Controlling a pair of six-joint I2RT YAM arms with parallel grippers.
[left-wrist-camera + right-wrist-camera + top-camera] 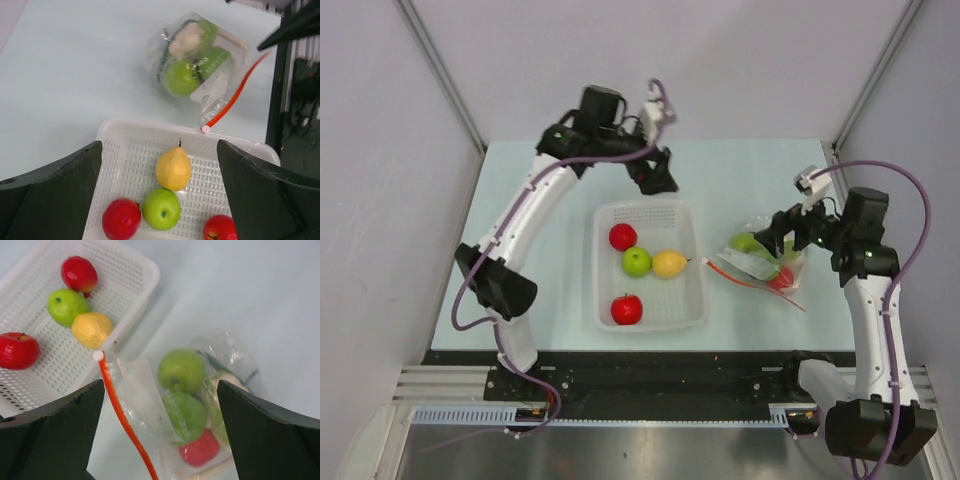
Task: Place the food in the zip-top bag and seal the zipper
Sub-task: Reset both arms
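The clear zip-top bag (765,262) lies on the table right of the basket. It holds two green fruits (181,370), a red one (200,450) and pale and green vegetables. Its red zipper strip (122,415) runs along the mouth, on the side nearest the basket. In the white basket (692,300) lie a red fruit (623,237), a green apple (637,262), a yellow pear (669,264) and a red apple (627,309). My left gripper (655,178) is open and empty above the basket's far edge. My right gripper (775,235) is open and empty above the bag.
The basket (150,129) sits mid-table, its right rim close to the zipper's white end (205,129). The pale blue table (520,220) is bordered by grey walls at the back and sides and by a black rail at the near edge.
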